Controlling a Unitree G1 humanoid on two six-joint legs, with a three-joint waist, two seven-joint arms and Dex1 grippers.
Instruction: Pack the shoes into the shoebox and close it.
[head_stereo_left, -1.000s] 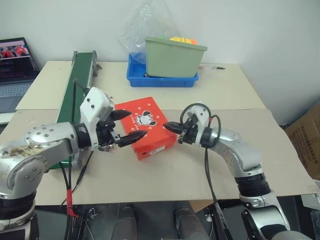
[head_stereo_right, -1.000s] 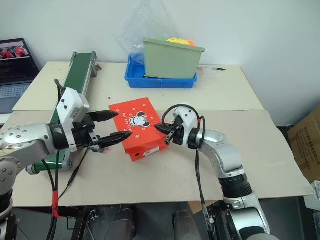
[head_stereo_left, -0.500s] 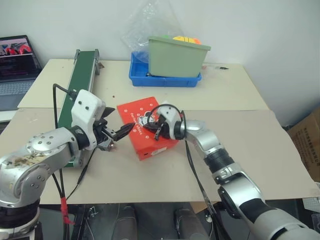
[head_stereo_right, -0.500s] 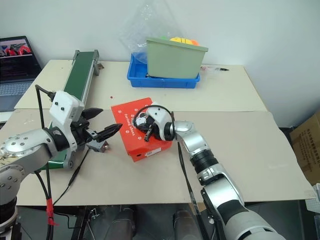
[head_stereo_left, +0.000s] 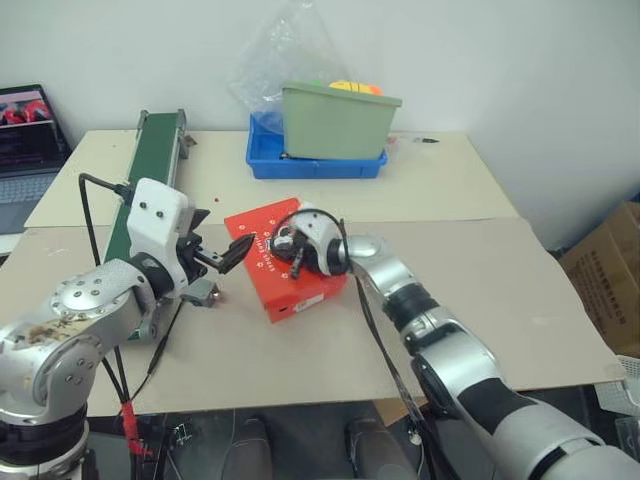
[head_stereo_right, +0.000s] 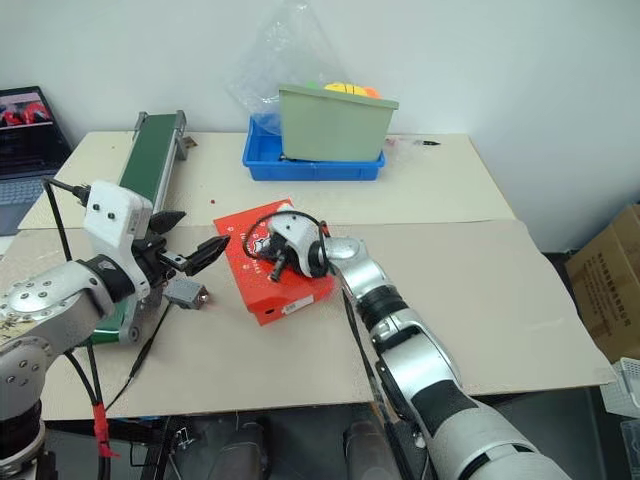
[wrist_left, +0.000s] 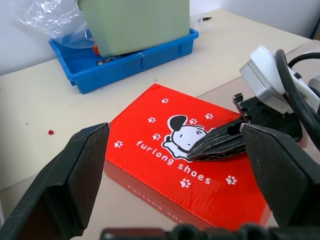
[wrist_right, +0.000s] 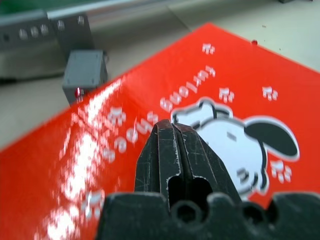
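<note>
Pressing its clenched right gripper (head_stereo_left: 282, 241) on the lid of one closed red-orange cardboard shoebox (head_stereo_left: 290, 285) lying mid-table, with the spread, empty left gripper (head_stereo_left: 228, 255) just beside, the robot risks skidding the one box sideways; no shoes are visible.

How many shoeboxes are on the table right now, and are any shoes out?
1. The closed red shoebox lies mid-table, between the open left hand and the shut right hand, which is over its lid. No shoes are out; any inside the box would be hidden.
</note>
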